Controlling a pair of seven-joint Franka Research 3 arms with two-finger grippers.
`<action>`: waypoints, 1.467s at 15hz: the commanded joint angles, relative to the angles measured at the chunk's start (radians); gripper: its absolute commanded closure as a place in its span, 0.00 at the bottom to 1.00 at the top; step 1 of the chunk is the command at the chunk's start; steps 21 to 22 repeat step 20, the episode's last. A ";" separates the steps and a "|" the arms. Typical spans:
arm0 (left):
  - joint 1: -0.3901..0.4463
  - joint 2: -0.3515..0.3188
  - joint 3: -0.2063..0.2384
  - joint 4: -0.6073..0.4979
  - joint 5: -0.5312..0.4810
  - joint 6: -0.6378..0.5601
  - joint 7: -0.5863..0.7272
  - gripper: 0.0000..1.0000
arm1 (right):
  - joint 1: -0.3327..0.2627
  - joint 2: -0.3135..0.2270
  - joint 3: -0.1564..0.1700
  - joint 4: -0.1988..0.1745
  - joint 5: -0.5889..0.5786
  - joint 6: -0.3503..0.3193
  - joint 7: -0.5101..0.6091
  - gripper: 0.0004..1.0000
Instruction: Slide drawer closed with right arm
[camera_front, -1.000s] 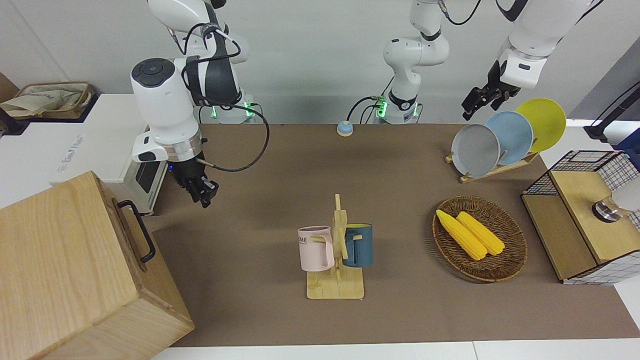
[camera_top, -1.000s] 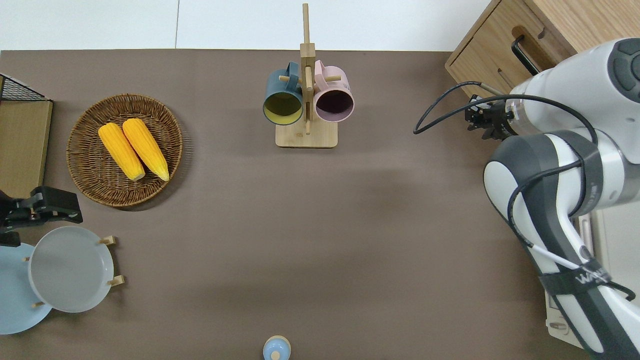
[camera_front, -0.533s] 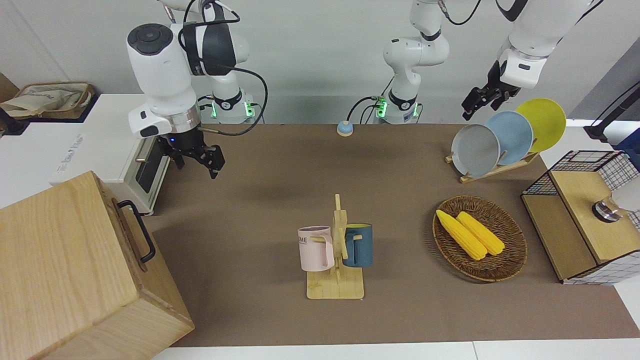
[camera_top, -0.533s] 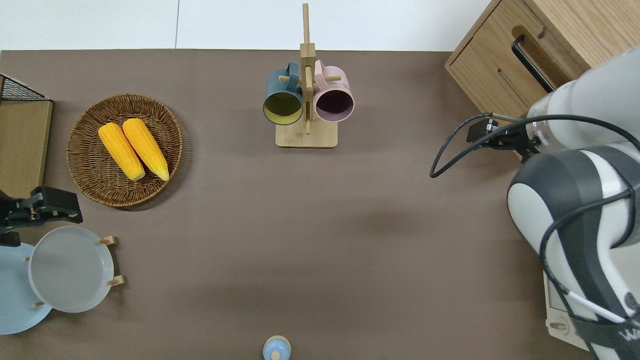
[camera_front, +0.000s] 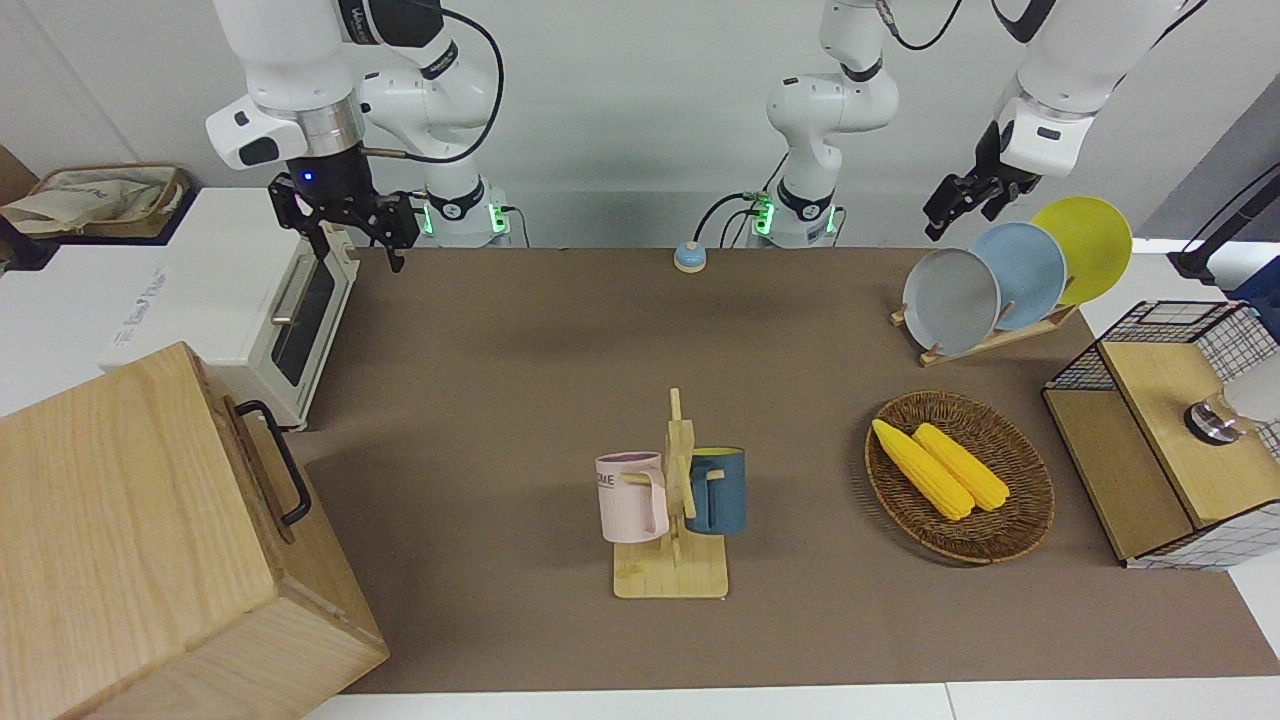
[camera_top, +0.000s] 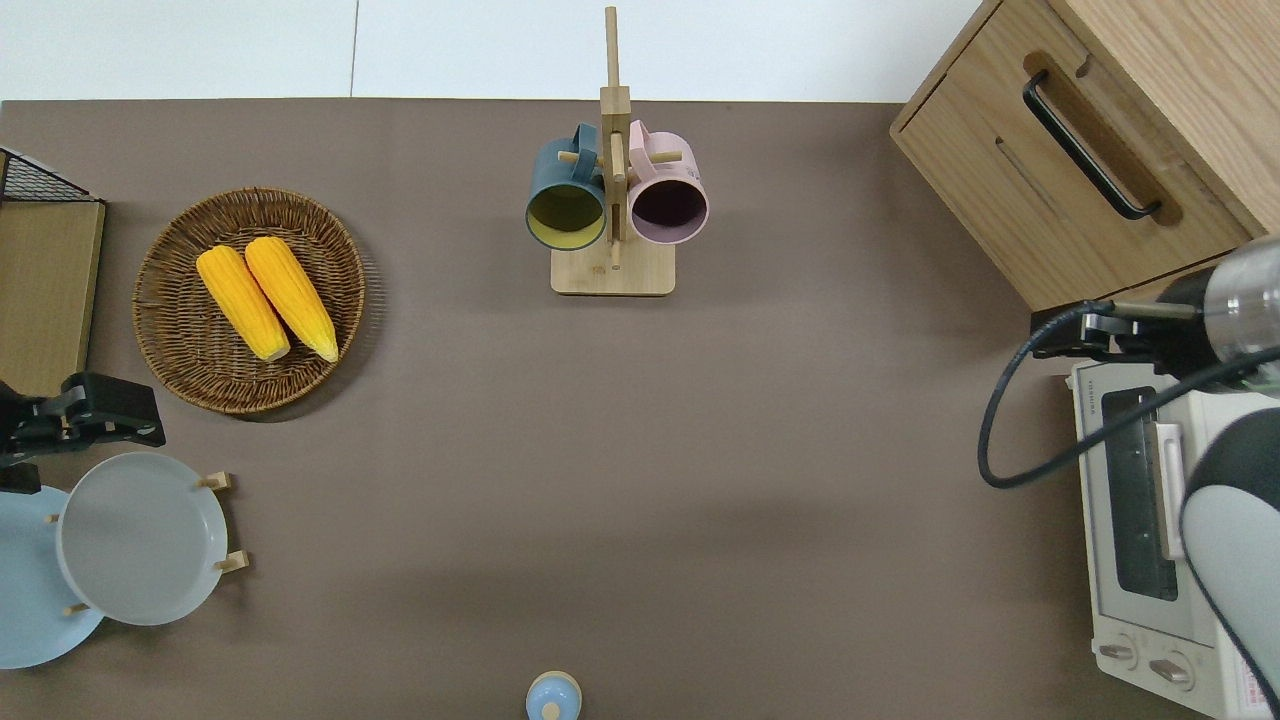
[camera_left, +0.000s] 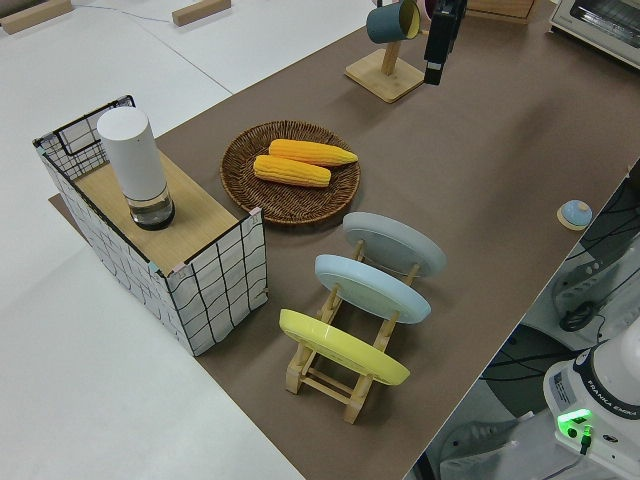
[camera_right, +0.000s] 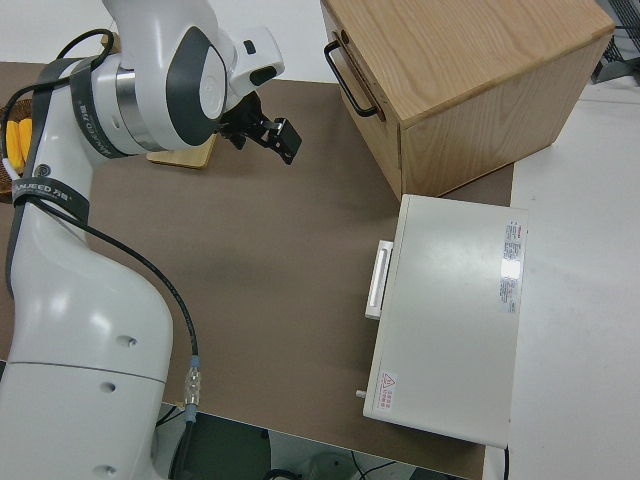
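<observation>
The right arm's end effector hangs empty in the air with its fingers spread, over the corner of the white toaster oven that lies nearest the cabinet, clear of both. The drawer sits flush in the pale-wood cabinet at the right arm's end of the counter, its black bar handle untouched, farther from the robots than the oven. The left arm is parked; its end effector is spread. Elsewhere on the counter: two mugs on one wooden rack, two corn cobs in one wicker basket, and three plates in a stand.
</observation>
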 joint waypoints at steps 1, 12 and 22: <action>-0.004 -0.008 0.005 0.000 -0.004 -0.002 0.010 0.01 | -0.014 -0.047 -0.004 -0.033 0.017 -0.003 -0.041 0.02; -0.004 -0.008 0.005 0.000 -0.004 -0.002 0.010 0.01 | 0.000 -0.055 -0.052 0.021 0.074 -0.052 -0.089 0.02; -0.004 -0.008 0.005 0.000 -0.004 -0.002 0.010 0.01 | 0.008 -0.054 -0.046 0.029 0.072 -0.051 -0.081 0.02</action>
